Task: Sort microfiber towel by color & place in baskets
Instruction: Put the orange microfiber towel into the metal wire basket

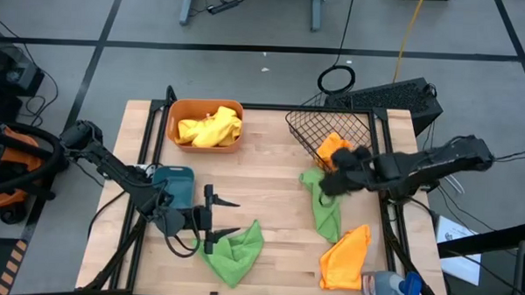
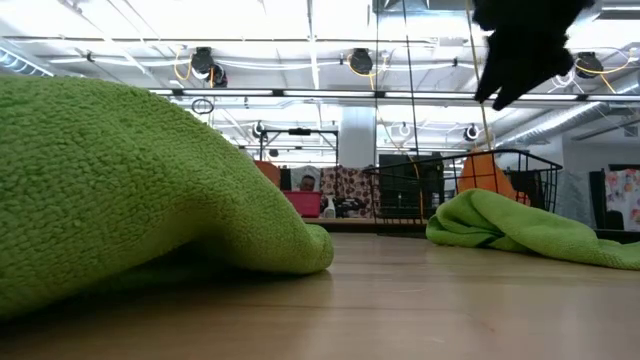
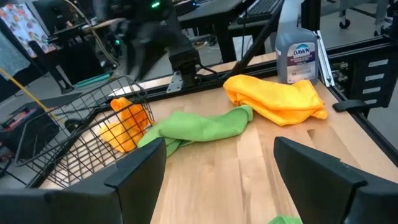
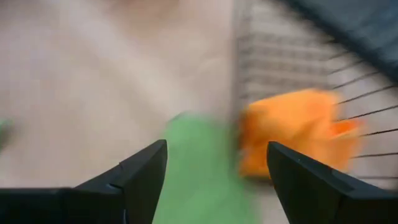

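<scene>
My left gripper [image 1: 222,217] [image 3: 217,186] is open, raised well above the table's near left, next to a crumpled green towel [image 1: 237,247] [image 2: 120,190] that lies flat on the wood. My right gripper [image 1: 333,180] [image 4: 214,180] [image 2: 520,50] is open and raised above the far end of a second green towel [image 1: 323,207] [image 3: 199,127] [image 2: 530,225]. That end lies beside the dark wire basket [image 1: 333,125] [image 3: 68,134]. The basket holds an orange towel [image 1: 332,147] [image 4: 292,130]. Another orange towel [image 1: 346,255] [image 3: 277,99] lies at the near right. The orange tub [image 1: 205,124] holds yellow towels. The teal tub [image 1: 175,185] stands by my left arm.
A blue-capped spray bottle [image 1: 387,285] [image 3: 297,46] stands at the table's near right corner, next to the orange towel. Bare wood lies in the middle of the table between the two green towels. A black frame rail [image 1: 391,231] runs along the right edge.
</scene>
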You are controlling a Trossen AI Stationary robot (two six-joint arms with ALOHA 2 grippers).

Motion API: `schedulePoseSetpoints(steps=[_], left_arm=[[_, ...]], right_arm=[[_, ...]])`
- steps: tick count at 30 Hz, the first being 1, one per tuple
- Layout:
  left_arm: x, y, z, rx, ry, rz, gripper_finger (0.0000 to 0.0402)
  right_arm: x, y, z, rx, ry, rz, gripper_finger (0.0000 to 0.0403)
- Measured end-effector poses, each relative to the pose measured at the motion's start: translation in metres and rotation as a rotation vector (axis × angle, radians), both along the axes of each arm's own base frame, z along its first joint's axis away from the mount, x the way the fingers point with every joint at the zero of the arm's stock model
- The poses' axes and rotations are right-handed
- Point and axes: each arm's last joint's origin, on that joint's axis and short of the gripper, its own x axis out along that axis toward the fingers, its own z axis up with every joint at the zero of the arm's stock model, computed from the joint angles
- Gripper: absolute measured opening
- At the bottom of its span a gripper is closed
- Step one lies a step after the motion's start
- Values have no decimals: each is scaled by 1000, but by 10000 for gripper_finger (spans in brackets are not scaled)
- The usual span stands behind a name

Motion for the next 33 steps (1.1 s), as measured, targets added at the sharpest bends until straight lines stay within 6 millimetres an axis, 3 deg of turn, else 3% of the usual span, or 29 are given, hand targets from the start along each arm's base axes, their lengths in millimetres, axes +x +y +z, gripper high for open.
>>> schedulePoseSetpoints(steps=[10, 18, 24, 33], left_arm=[[0, 0, 0, -20, -1, 2, 303], [2, 3, 0, -20, -1, 13, 303], [2, 3, 0, -19, -1, 14, 303], [2, 2, -1, -22, 11, -37, 303]], right_arm=[[-22, 92, -14, 292, 94, 389, 265], [-42, 147, -43, 256, 246, 565, 265], [-38, 164, -74, 224, 419, 613, 265], [-25, 169, -109, 139, 599, 652, 265]])
